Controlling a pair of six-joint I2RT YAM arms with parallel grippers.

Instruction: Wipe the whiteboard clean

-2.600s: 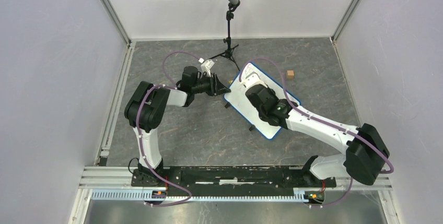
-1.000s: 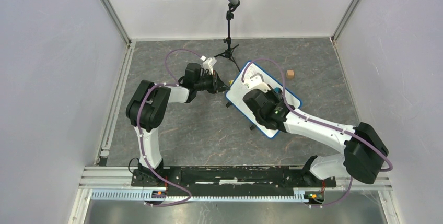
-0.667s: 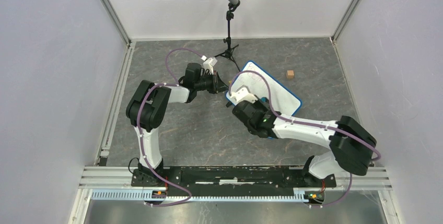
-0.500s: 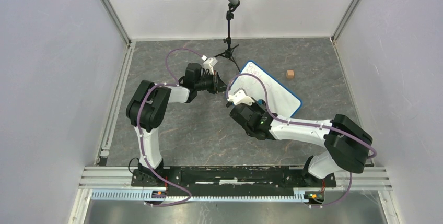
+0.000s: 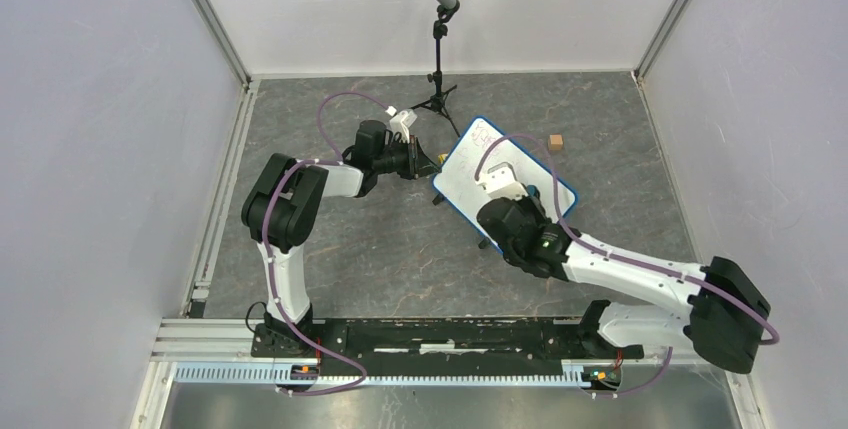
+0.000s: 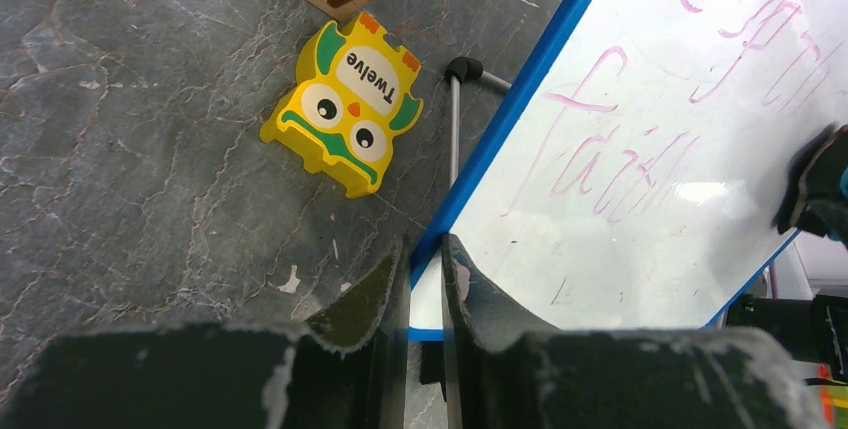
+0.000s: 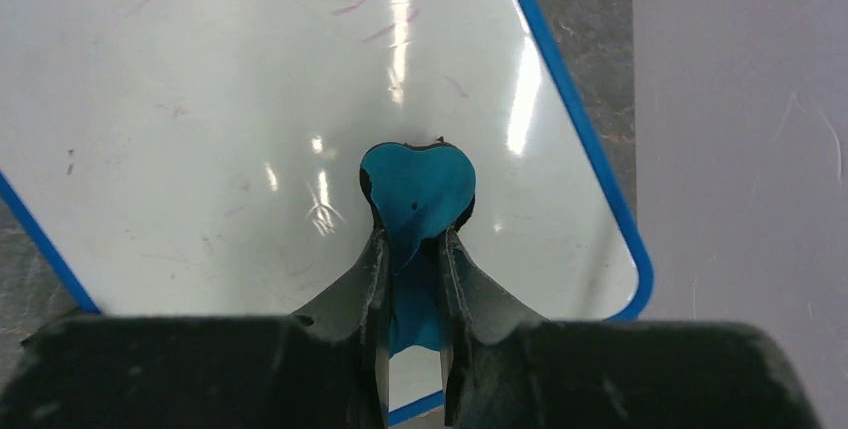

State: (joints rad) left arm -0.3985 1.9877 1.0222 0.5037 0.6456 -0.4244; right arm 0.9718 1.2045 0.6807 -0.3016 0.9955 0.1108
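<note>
The right arm hides the near half of the whiteboard [image 5: 470, 164], which lies mid-tabletop [image 5: 330, 249], right of centre. The left claw [image 6: 425, 279] pinches its blue edge; the right claw [image 7: 412, 249] clamps a blue eraser [image 7: 415, 194] against the face (pink scribbles [image 6: 620, 149] remain).

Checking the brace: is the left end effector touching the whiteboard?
Touching. The left wrist view shows the left end effector clamping the whiteboard's blue rim.
</note>
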